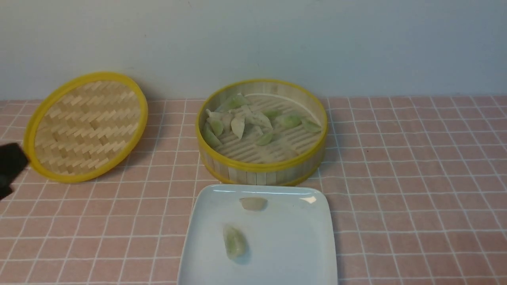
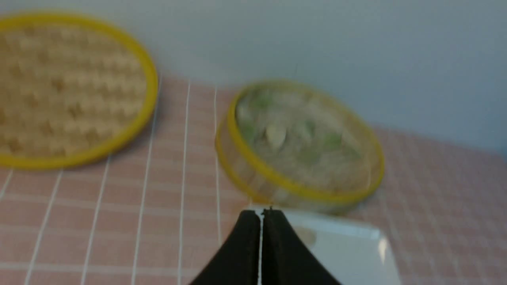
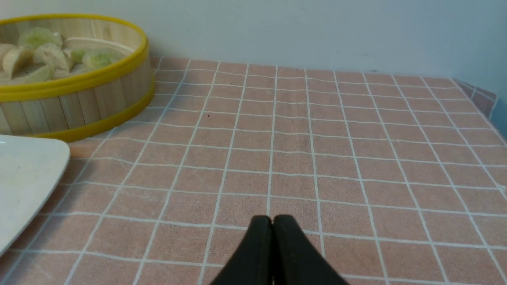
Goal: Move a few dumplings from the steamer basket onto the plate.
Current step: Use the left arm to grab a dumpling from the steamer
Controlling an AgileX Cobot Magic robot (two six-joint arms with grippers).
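The front camera is looking down across the table at basket (image 1: 262, 132) and plate (image 1: 297, 237), while both wrist cameras are peering low past closed fingertips, sharing the basket (image 3: 71, 103), the left one seemingly blurred.

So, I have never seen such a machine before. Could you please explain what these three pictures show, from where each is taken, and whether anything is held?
This is a robot with two arms, each ending in a black gripper. The front picture looks forward from between the arms. The other two come from cameras on the wrists.

On the pink checked tablecloth stands a round bamboo steamer basket with yellow rims, with many pale green crescent dumplings inside. Its flat woven lid leans against the wall. In front lies a glossy white square plate carrying two dumplings.

The left gripper and the right gripper are both shut and hold nothing.
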